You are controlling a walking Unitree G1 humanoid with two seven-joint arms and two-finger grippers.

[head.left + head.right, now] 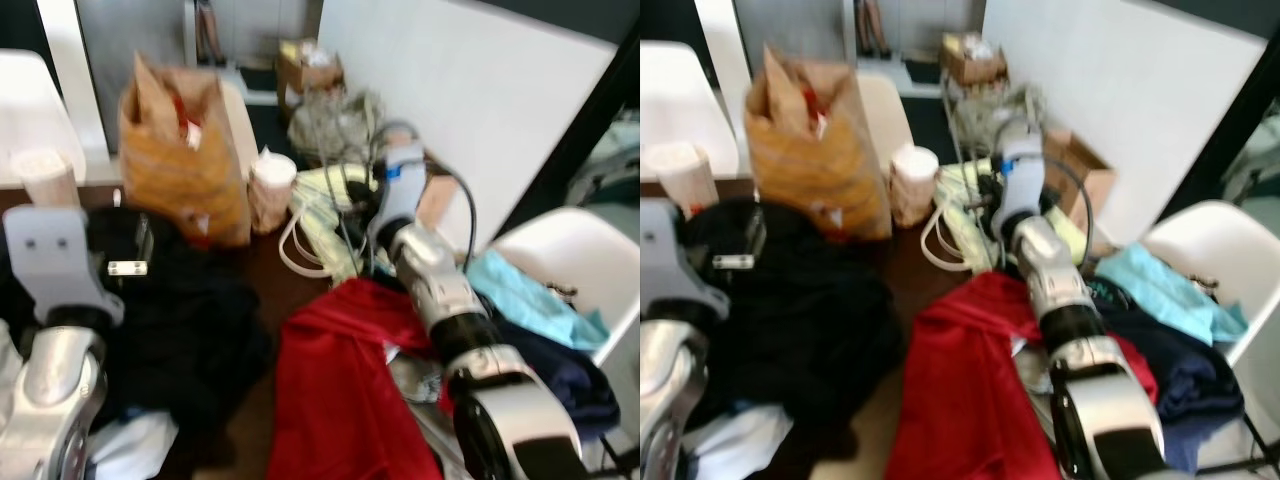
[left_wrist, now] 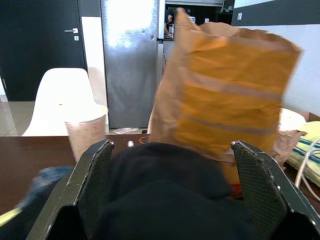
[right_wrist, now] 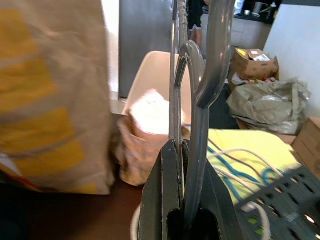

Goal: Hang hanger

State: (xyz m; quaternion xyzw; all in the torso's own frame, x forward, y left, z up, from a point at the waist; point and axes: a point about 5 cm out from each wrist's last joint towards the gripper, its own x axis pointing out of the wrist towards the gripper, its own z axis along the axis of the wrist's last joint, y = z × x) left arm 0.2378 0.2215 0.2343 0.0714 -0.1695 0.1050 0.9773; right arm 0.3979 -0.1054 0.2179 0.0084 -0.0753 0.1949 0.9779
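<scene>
Hanger (image 3: 200,100) pinched thin in right hand (image 3: 187,200), left hand (image 2: 175,190) wide over black clothes (image 1: 190,320); hook may snag far cables (image 1: 310,240).

We recorded a dark brown worktop (image 1: 262,290) carrying mixed clutter. A tall brown-and-yellow paper bag (image 1: 185,165) stood upright near the far edge, with a smaller crumpled paper bag (image 1: 271,190) just beside it. A paper cup (image 1: 45,177) stood to the left of both. We noted a black garment (image 1: 185,320) heaped beside a red garment (image 1: 335,390). A white chair (image 1: 565,255) held light blue cloth (image 1: 530,295) over dark blue cloth (image 1: 560,370). We listed a cardboard box (image 1: 310,70) on the floor beyond.
</scene>
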